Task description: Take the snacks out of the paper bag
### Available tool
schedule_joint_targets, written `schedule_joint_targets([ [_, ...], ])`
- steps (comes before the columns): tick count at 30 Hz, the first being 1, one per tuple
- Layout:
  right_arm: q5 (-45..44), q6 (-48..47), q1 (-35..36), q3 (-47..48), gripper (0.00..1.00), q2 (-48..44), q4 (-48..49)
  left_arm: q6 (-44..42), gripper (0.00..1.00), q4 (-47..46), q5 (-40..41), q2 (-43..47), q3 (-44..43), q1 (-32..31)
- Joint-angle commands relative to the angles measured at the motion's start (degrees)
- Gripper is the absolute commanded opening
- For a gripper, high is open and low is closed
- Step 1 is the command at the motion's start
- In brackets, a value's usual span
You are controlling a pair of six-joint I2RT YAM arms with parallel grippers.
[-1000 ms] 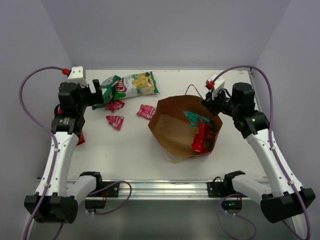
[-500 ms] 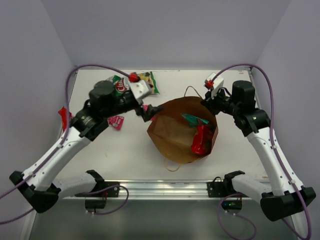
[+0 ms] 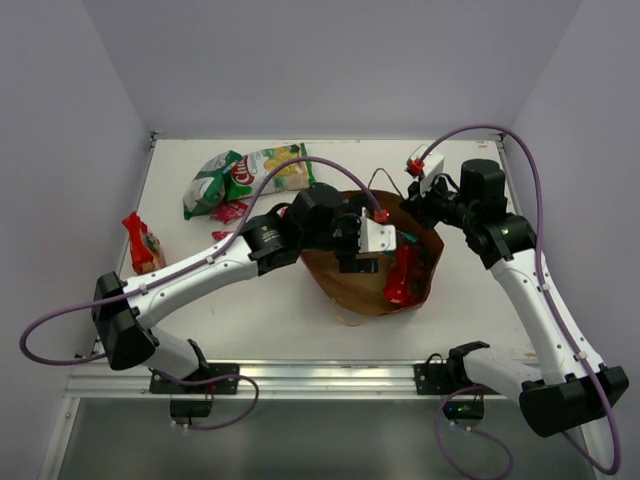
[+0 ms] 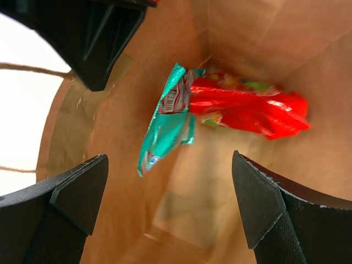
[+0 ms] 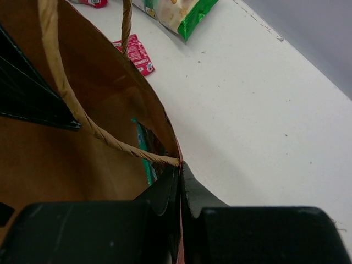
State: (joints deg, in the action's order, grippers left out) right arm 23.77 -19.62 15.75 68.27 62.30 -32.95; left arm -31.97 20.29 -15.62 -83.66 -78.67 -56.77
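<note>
the paper bag (image 3: 360,298) sat on the white table (image 3: 250,310) right of centre, its mouth open toward the overhead camera and its tan inside showing. the right gripper (image 5: 180,177) was closed tight on the bag's far right rim, its two fingers pinching the paper edge just where one twisted handle (image 5: 82,113) met it. the left arm reached across from the left, and the left gripper (image 4: 169,159) sat inside the bag's mouth with its jaws spread wide and nothing between them. in the left wrist view a teal packet (image 4: 169,121) lay against the bag's inner wall straight ahead of the open fingers, apart from both. a red packet (image 4: 247,107) lay just beyond it, deeper in, its near end touching or overlapping the teal one. whether either finger brushed the bag's wall could not be told. outside the bag, the large green-and-white chip bag (image 3: 245,172) lay at the far left of the table, with a small red-pink sachet (image 3: 232,211) just in front of it. a second sachet (image 5: 137,55) lay near the bag's far side, seen from the right wrist. another packet, red with some green on it (image 3: 140,243), lay at the table's left edge, well apart from the rest.
</note>
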Motion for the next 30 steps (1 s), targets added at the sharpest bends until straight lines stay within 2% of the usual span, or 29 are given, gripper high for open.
schedule_joint_targets([
  [1, 2.4, -0.9, 0.3, 2.4, 0.0, -0.9, 3.3, -7.8, 1.0, -1.0, 2.5, -3.6, -4.3, -0.5],
  [7, 3.0, -1.0, 0.6, 2.9, 0.0, -1.0, 3.2, -11.9, 0.97, -1.0, 3.8, -11.4, -7.9, -0.6],
  [13, 3.8, -1.0, 1.3, 3.1, 0.0, -0.3, 2.7, -16.3, 0.88, -1.7, 5.5, -17.2, -11.9, -0.1],
  [16, 3.8, -1.0, 1.5, 2.7, 0.0, -0.6, 3.1, -16.8, 0.79, -0.9, 3.4, -20.2, -14.6, 1.3],
  [17, 3.6, -1.0, 1.6, 2.6, 0.0, -0.8, 3.2, -16.8, 0.72, -0.3, 2.7, -20.8, -15.1, 2.1],
  [19, 3.0, -1.2, 1.6, 2.0, 0.0, -1.0, 3.5, -16.8, 0.66, 0.4, 1.2, -22.1, -15.7, 2.4],
  [22, 1.7, -1.3, 1.6, 1.6, 0.0, -1.3, 3.7, -16.2, 0.46, 1.7, -1.6, -21.9, -15.4, 2.4],
  [23, 1.2, -1.3, 1.6, 1.3, 0.0, -1.3, 3.9, -16.0, 0.26, 1.6, -2.0, -21.4, -14.5, 2.4],
  [26, 0.5, -1.3, 1.6, 0.7, 0.0, -1.5, 4.3, -15.5, 0.0, 0.8, -3.2, -18.3, -12.4, 2.4],
  [30, -1.7, -1.6, 1.5, -1.0, 0.0, -2.0, 6.1, -13.0, 0.0, 0.7, -3.2, -12.9, -13.1, 2.4],
])
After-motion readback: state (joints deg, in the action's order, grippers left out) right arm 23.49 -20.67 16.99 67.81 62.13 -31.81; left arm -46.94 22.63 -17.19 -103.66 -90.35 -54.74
